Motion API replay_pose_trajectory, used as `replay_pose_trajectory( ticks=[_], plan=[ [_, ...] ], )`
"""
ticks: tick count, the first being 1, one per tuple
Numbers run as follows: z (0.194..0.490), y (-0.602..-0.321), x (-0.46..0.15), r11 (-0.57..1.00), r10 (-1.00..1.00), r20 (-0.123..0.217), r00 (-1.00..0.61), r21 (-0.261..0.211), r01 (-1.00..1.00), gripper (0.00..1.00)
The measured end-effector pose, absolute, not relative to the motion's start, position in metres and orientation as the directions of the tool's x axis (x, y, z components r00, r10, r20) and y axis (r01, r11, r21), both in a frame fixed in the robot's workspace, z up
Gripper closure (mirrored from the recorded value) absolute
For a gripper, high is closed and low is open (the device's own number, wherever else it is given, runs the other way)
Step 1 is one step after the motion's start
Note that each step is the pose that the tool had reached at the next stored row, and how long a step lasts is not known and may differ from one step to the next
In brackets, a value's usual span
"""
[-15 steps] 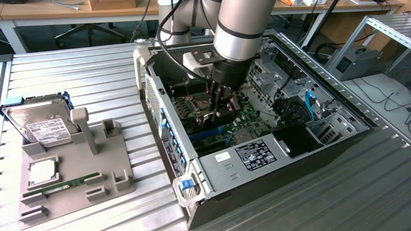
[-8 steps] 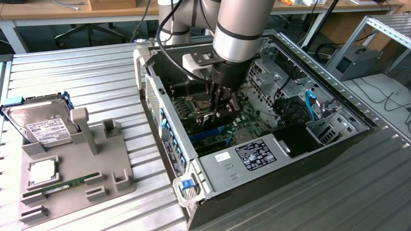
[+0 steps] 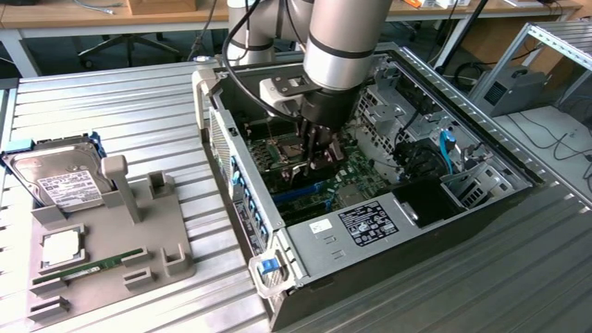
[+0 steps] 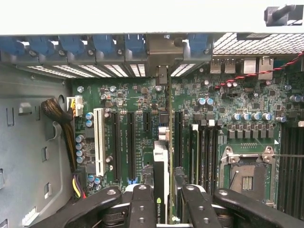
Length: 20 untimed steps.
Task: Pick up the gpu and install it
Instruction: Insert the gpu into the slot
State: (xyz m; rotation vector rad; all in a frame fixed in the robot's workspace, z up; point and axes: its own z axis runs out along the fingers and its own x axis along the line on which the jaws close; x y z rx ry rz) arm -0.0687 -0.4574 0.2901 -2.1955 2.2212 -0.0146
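The gpu [image 4: 161,164] shows edge-on in the wrist view, standing upright over the green motherboard [image 4: 228,102] among the black expansion slots. Its metal bracket end [image 4: 161,52] reaches the rear slot openings of the case. My gripper [image 4: 164,202] is shut on the card, with one black finger [image 4: 142,204] on each side of it. In the exterior view the gripper [image 3: 317,158] reaches down into the open computer case [image 3: 370,229], and the dark card [image 3: 319,165] is low over the board. I cannot tell whether the card is pressed fully into its slot.
A white slot [image 4: 99,140] and an empty CPU socket [image 4: 247,171] flank the card. On the exterior view's left, a grey fixture [image 3: 120,229] holds a hard drive [image 3: 60,180], a chip [image 3: 60,248] and a green memory stick [image 3: 88,267]. A blue cable [image 3: 447,149] hangs inside the case.
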Motion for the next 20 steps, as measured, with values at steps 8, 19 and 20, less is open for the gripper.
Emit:
replay_pose_trajectory(
  ticks=[8, 19, 20],
  plan=[
    [0.2864, -0.4577, -0.0689, 0.012, -1.000, -0.006, -0.012, -0.020, -1.000, 0.73],
    [0.2862, -0.4580, -0.0674, 0.012, -1.000, -0.007, -0.012, -0.020, -1.000, 0.73],
    [0.2862, -0.4580, -0.0673, 0.012, -1.000, -0.007, -0.012, -0.020, -1.000, 0.73]
  ],
)
